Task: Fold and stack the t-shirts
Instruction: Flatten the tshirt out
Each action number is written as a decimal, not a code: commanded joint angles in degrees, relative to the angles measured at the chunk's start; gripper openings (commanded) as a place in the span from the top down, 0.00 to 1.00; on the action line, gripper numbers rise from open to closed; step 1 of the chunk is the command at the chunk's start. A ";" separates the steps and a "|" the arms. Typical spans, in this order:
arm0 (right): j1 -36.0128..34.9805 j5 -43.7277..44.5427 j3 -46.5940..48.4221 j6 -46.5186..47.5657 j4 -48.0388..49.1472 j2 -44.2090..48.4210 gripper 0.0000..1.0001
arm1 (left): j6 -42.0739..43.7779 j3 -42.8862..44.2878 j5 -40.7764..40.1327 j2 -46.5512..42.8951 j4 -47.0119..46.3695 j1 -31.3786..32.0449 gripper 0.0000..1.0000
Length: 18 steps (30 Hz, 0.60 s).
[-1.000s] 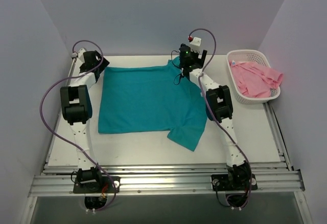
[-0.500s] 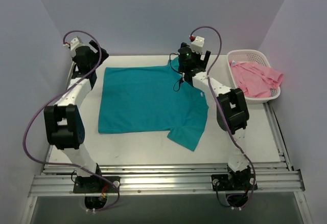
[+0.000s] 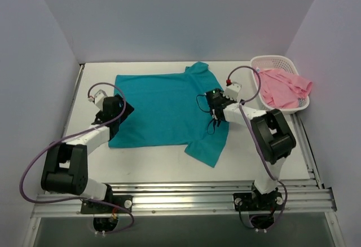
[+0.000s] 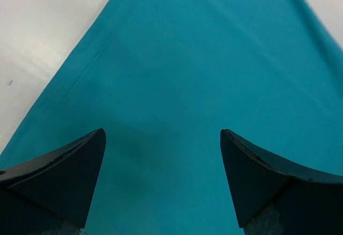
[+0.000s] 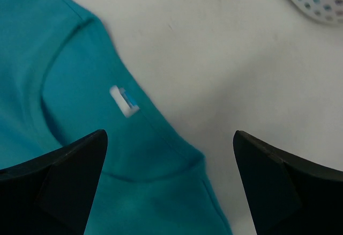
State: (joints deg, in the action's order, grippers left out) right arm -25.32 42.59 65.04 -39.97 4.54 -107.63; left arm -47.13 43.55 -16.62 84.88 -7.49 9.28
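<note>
Teal t-shirt, flat on surface, first fold pending: left pincer and right pincer wide open, empty, above hem and collar; next, lower and pinch cloth.

T-shirts: 2, being teal t-shirt, 1; pink t-shirt, 1.
White neck label: 1.
White lattice basket: 1.
Claws: 2, being left claw, 1; right claw, 1.
Surface: 1.
</note>
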 commanded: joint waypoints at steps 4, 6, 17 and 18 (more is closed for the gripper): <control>-4.99 -1.46 -14.38 -13.29 -7.32 19.55 0.00 | -7.61 -9.09 -2.62 -9.90 -5.79 2.49 0.02; -7.89 0.03 -16.86 -14.43 -10.49 26.49 0.00 | -8.15 -10.94 -3.24 -12.19 -5.70 4.52 0.02; -10.54 -4.52 -28.30 -14.18 -12.62 46.37 0.02 | -8.42 -16.92 -4.47 -16.76 -6.14 6.10 0.00; -10.54 -5.23 -28.65 -13.83 -13.40 47.07 0.02 | -8.24 -17.18 -3.60 -17.20 -5.88 6.10 0.00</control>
State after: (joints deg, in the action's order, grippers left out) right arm -35.90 39.13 37.17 -53.98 -6.00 -62.30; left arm -55.33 26.52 -19.86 68.79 -11.07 15.00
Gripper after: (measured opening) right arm 0.979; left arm 0.997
